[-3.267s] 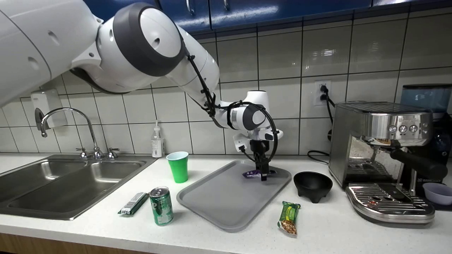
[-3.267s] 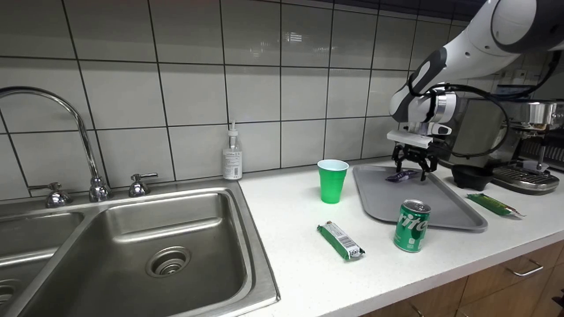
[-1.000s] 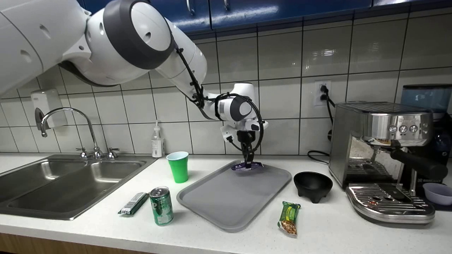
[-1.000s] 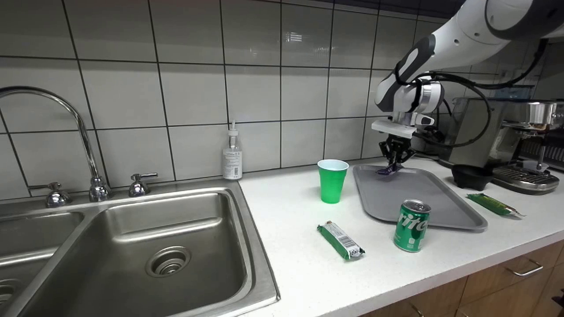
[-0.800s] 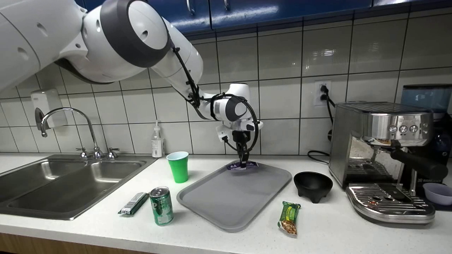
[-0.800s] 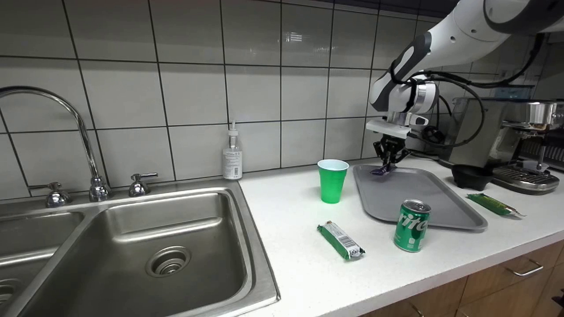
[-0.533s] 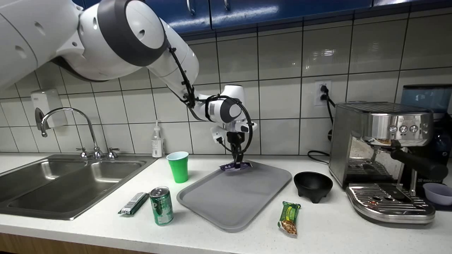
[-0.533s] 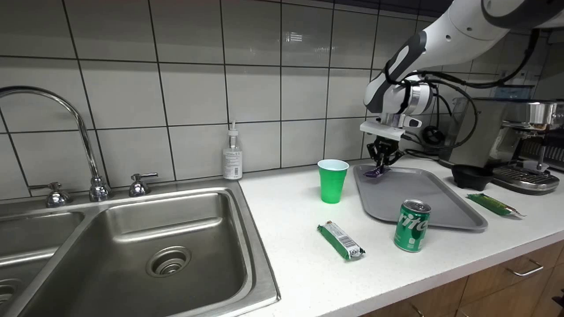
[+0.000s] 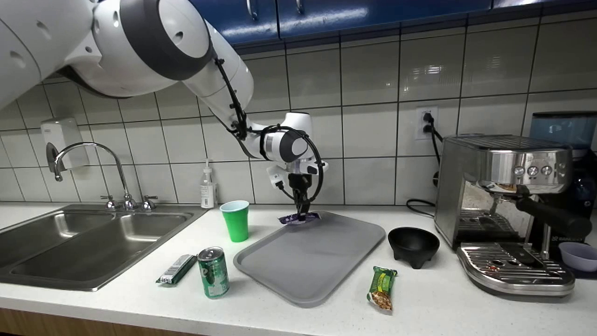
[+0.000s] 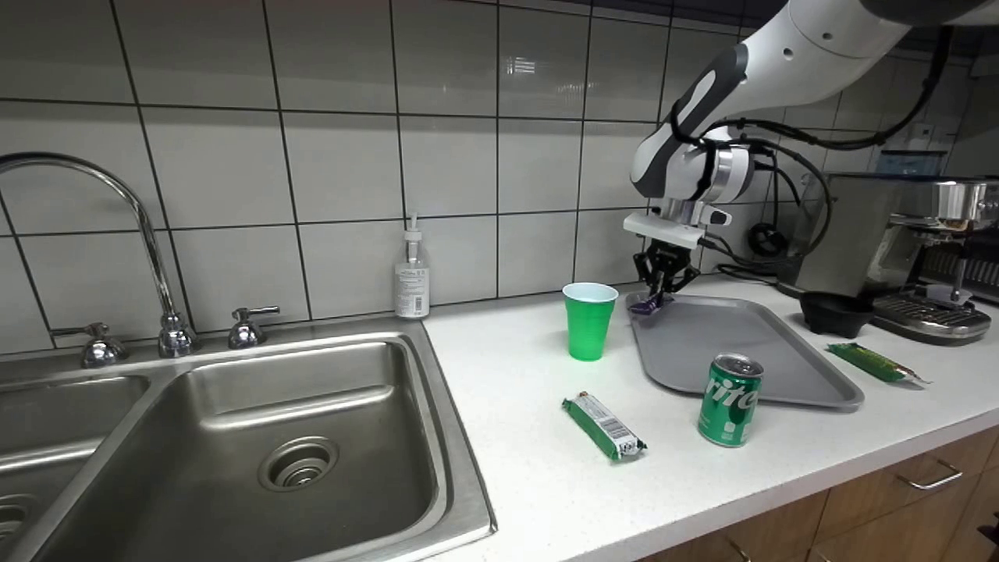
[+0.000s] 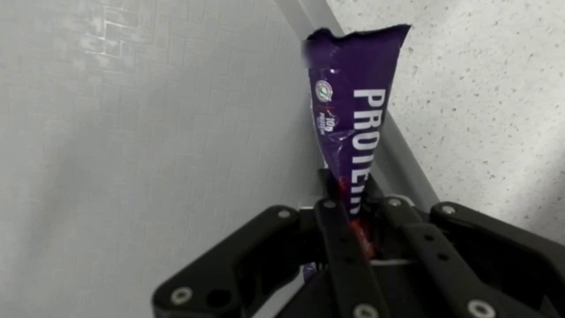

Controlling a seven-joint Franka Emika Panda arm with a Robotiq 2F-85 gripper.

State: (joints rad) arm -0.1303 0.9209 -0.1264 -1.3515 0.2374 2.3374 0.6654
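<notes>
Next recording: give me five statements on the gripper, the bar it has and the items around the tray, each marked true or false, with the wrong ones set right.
1. The gripper is closed on a purple bar. True.
2. The green cup lies on its side. False: the green cup stands upright on the counter.
3. In the wrist view, the purple bar overlaps the rim of the tray. True.
4. The black bowl sits on the tray. False: the black bowl stands on the counter beside it.
5. The can stands upright, outside the tray. True.
</notes>
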